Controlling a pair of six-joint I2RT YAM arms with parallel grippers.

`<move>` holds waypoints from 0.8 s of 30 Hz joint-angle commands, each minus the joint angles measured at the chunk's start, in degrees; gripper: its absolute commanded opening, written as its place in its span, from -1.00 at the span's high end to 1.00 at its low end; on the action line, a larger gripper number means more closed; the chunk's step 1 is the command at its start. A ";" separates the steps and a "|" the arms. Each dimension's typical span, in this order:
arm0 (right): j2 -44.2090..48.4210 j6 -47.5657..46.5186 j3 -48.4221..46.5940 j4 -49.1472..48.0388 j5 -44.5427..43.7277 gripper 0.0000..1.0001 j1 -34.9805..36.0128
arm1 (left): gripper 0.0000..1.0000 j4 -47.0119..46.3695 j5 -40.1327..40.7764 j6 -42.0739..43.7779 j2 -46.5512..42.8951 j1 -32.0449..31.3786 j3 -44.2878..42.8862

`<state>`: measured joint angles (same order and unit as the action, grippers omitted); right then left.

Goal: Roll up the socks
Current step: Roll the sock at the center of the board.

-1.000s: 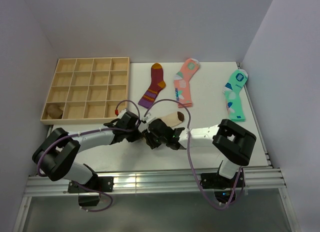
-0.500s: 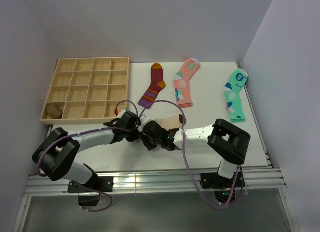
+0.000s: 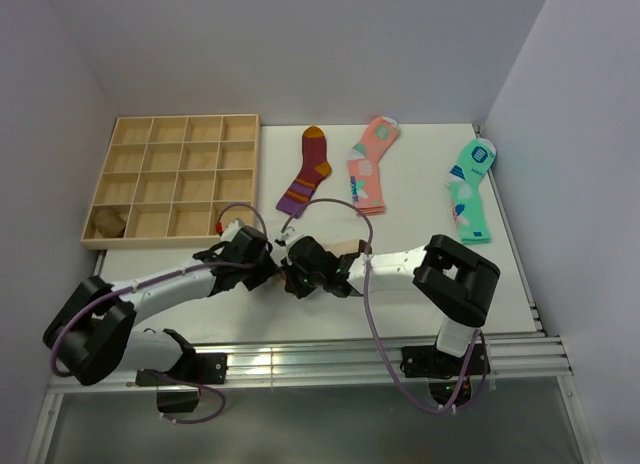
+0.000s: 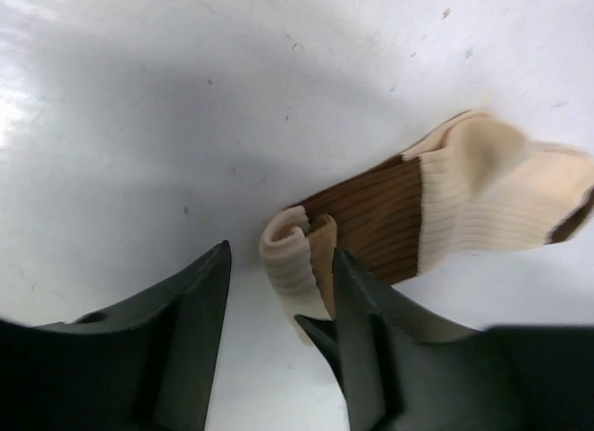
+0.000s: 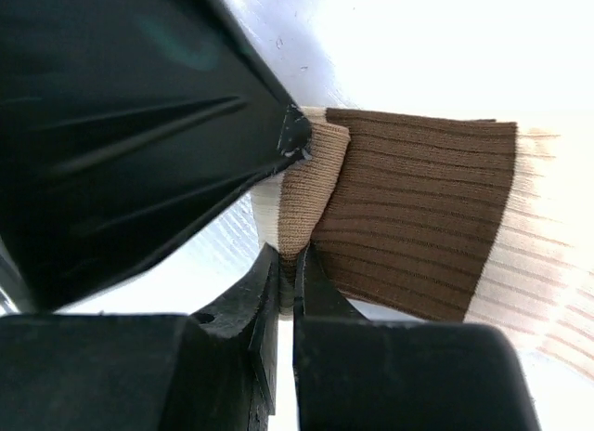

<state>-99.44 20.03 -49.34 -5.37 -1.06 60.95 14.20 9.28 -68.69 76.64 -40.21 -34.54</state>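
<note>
Just off the near right corner of the shallow wooden grid tray (image 3: 165, 241) lie the soft ribbed beige-and-brown socks (image 5: 418, 217), their cuff end curled into a small loose roll. My right gripper (image 5: 288, 264) is pinched tight on that roll's edge. My left gripper (image 4: 281, 256) has its fingers apart, the curl between them. Light, limp knit like this will likely spring open, so I'd grip across the whole roll, not one layer.
</note>
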 commanded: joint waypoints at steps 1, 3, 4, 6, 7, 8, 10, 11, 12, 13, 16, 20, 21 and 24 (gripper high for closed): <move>-0.23 4.13 3.72 1.60 12.20 1.00 -3.54 | -0.10 1.54 3.81 -3.11 -6.31 -0.14 1.84; -0.05 6.77 5.56 -1.73 16.86 1.00 -6.96 | -0.26 0.31 3.82 -3.82 -8.25 -0.05 3.07; -0.05 7.56 6.09 -2.88 20.97 1.00 -7.94 | -0.39 -1.26 3.47 -4.52 -9.92 -0.14 4.30; -0.58 9.84 7.06 -5.69 25.12 1.00 -10.48 | -0.45 -2.76 2.85 -5.23 -11.07 -0.14 5.53; -0.76 10.63 7.33 -6.58 28.19 1.00 -11.11 | -0.45 -4.42 2.24 -5.84 -11.77 -0.22 6.59; -1.11 12.21 7.68 -7.54 29.70 1.00 -11.72 | -0.46 -5.14 1.97 -6.11 -11.87 -0.48 7.03; -2.59 14.06 8.47 -10.80 34.51 1.00 -13.47 | -0.45 -6.46 1.62 -6.46 -11.43 -1.01 7.74; -3.12 15.81 8.73 -12.02 36.11 1.00 -14.18 | -0.44 -6.55 1.62 -6.55 -10.99 -1.28 7.74; -3.74 16.78 9.43 -14.65 37.87 1.00 -14.80 | -0.44 -6.72 1.62 -6.55 -10.64 -1.45 7.74; -4.96 17.84 9.70 -15.98 39.28 1.00 -16.11 | -0.42 -6.90 1.45 -6.46 -9.59 -1.54 7.65; -6.64 21.18 10.93 -20.81 43.42 1.00 -17.53 | -0.38 -8.74 0.66 -6.55 -7.48 -2.07 7.65; -8.92 23.82 11.99 -24.25 45.27 1.00 -19.19 | -0.29 -10.07 0.04 -6.46 -4.40 -2.68 7.21; -9.19 24.09 12.25 -24.51 45.44 1.00 -19.37 | -0.27 -10.24 0.13 -6.29 -3.79 -2.86 6.86; -10.16 24.70 12.60 -25.22 45.53 1.00 -20.08 | -0.17 -10.76 -0.05 -6.02 -1.15 -2.86 6.42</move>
<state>-107.44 43.31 -38.46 -30.55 43.18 41.43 3.97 9.72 -74.76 73.23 -42.70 -27.33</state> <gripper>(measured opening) 0.061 0.596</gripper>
